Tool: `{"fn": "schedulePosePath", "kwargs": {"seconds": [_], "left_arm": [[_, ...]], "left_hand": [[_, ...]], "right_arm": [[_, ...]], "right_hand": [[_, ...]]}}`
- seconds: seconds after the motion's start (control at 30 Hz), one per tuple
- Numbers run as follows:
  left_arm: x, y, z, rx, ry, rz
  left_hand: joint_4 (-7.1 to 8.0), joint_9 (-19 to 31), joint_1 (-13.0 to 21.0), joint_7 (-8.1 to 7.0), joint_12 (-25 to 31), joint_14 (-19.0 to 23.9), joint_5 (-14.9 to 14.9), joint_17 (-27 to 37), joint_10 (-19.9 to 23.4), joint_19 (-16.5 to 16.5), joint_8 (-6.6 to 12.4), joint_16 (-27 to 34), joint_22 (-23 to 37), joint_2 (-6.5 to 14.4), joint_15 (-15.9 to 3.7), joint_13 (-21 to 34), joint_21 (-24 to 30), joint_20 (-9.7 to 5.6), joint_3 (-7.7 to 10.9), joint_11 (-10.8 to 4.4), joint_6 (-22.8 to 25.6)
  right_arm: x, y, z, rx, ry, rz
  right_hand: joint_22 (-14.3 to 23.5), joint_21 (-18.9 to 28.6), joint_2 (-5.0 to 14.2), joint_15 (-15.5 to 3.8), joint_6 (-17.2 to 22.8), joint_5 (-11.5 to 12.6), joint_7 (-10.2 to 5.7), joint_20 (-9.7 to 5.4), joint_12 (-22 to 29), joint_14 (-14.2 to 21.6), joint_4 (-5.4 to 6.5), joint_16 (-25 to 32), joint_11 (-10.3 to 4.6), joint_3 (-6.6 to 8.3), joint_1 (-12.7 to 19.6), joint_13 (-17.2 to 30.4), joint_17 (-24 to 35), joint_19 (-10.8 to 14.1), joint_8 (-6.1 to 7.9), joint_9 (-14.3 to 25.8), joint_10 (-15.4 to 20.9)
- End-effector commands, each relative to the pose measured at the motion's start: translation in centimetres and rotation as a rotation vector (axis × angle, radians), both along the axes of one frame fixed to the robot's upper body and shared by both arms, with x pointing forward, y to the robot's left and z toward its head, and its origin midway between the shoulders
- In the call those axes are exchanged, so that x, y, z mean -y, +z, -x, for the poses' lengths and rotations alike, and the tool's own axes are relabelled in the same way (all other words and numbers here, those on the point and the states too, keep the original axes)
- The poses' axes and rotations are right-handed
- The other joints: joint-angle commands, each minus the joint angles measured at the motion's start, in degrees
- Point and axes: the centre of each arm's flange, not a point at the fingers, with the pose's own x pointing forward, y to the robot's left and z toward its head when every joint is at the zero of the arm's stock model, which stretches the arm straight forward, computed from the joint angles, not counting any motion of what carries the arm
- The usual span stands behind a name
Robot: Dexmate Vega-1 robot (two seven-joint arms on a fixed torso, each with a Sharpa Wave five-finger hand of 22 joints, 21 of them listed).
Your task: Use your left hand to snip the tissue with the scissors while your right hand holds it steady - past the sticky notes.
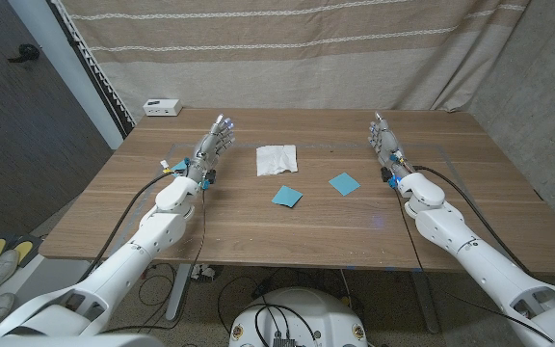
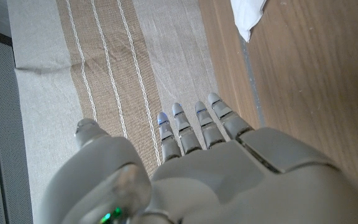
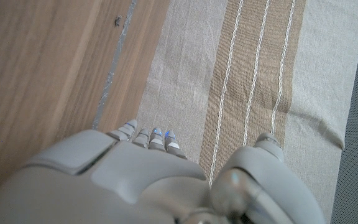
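Striped beige curtain is hanging behind a wooden table [image 1: 114,217], and a small white box [image 1: 162,106] is sitting at its far left corner. Going from left to right, the left hand [image 1: 212,145] is waiting near the table's left side, fingers [image 2: 194,124] stretched out straight and close together, holding nothing. Just to its right the white tissue [image 1: 277,160] is lying untouched, past the two blue sticky notes [image 1: 287,197], which are lying nearer the robot, one toward the middle and the other [image 1: 344,183] further right. The right hand [image 1: 385,143] is waiting toward the table's right side, well apart from the tissue, fingers likewise extended and empty. No scissors are lying anywhere on the visible tabletop. Judging by this, the task is not yet starting: nothing is being gripped, the tissue is not being steadied, and the snip is wholly left to do
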Motion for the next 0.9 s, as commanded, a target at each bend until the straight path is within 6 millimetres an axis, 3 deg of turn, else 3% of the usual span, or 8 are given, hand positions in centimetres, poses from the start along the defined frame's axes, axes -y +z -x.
{"fn": "schedulePosePath", "kwargs": {"seconds": [0.03, 0.27, 0.43, 0.83, 0.9], "left_arm": [[-0.9, -0.6, 0.9, 0.033, 0.016, 0.043], [-1.2, -0.8, 1.2, 0.029, 0.020, 0.037], [-1.2, 0.1, 2.0, 0.059, 0.043, -0.042], [-1.5, 0.3, 2.4, 0.078, 0.081, -0.053], [-1.5, 0.3, 2.6, 0.078, 0.099, -0.058]], "left_hand": [[-0.01, 0.31, 0.71, -0.05, -0.06, 0.23, 0.37, 0.24, 0.03, 0.26, -0.02, 0.17, 0.19, -0.04, -7.39, 0.26, 0.23, 0.05, -0.21, 0.17, 0.05], [-0.01, 0.31, 0.93, -0.01, -0.41, 0.05, 0.45, 0.25, -0.42, 0.13, -0.45, 0.04, 0.20, -0.02, -7.25, 0.26, 0.16, 0.14, -0.22, 0.02, -0.44], [0.15, 0.32, 0.98, 0.36, -1.18, -1.42, 0.47, 0.27, -1.75, -0.38, -1.53, -0.51, 0.21, -0.01, -6.98, 0.28, -0.05, -0.11, -0.34, 0.76, -2.29], [0.22, 0.33, 1.01, 0.43, -1.33, -1.78, 0.47, 0.27, -1.91, -0.59, -1.69, -0.57, 0.21, 0.00, -6.86, 0.29, -0.12, -0.45, -0.40, 0.75, -2.40], [0.24, 0.33, 1.06, 1.20, -1.40, -1.95, 0.47, 0.27, -2.00, -0.62, -1.98, -0.59, 0.21, 0.01, -6.92, 0.30, -0.12, -0.57, -0.42, 0.75, -3.00]], "right_arm": [[-1.0, 0.2, 0.0, -0.003, 0.014, 0.011], [-1.2, 0.2, 0.2, -0.006, 0.013, 0.014], [-1.1, 0.2, 0.5, -0.007, 0.007, 0.024], [-0.8, -0.2, 0.9, -0.011, -0.003, 0.035], [-0.8, -0.1, 0.8, -0.011, -0.007, 0.036]], "right_hand": [[0.29, 0.27, 0.02, -0.07, -0.33, 0.30, 0.45, 0.24, 0.18, -1.89, -0.04, 0.26, 0.04, -0.40, 0.55, 0.20, 0.14, -0.82, 0.32, 0.11, -0.74], [0.29, 0.33, 0.13, -0.05, -0.45, 0.37, 0.50, 0.32, -0.29, -2.23, -0.05, 0.29, 0.06, -0.50, 0.62, 0.20, 0.13, -0.93, 0.29, 0.11, -1.95], [0.29, 0.37, 0.18, -0.01, -0.50, 0.41, 0.48, 0.35, -0.29, -2.18, -0.06, 0.38, 0.07, -0.54, 0.65, 0.20, 0.13, -0.95, 0.28, 0.12, -2.00], [0.29, 0.40, 0.30, 0.28, -0.72, 0.49, 0.54, 0.48, -0.28, -2.40, -0.07, 0.43, 0.17, -0.64, 0.72, 0.20, 0.13, -1.11, 0.23, 0.12, -2.10], [0.29, 0.42, 0.33, 0.05, -0.66, 0.50, 0.52, 0.50, -0.26, -2.35, -0.07, 0.48, 0.11, -0.67, 0.74, 0.20, 0.13, -1.11, 0.27, 0.12, -2.06]]}}
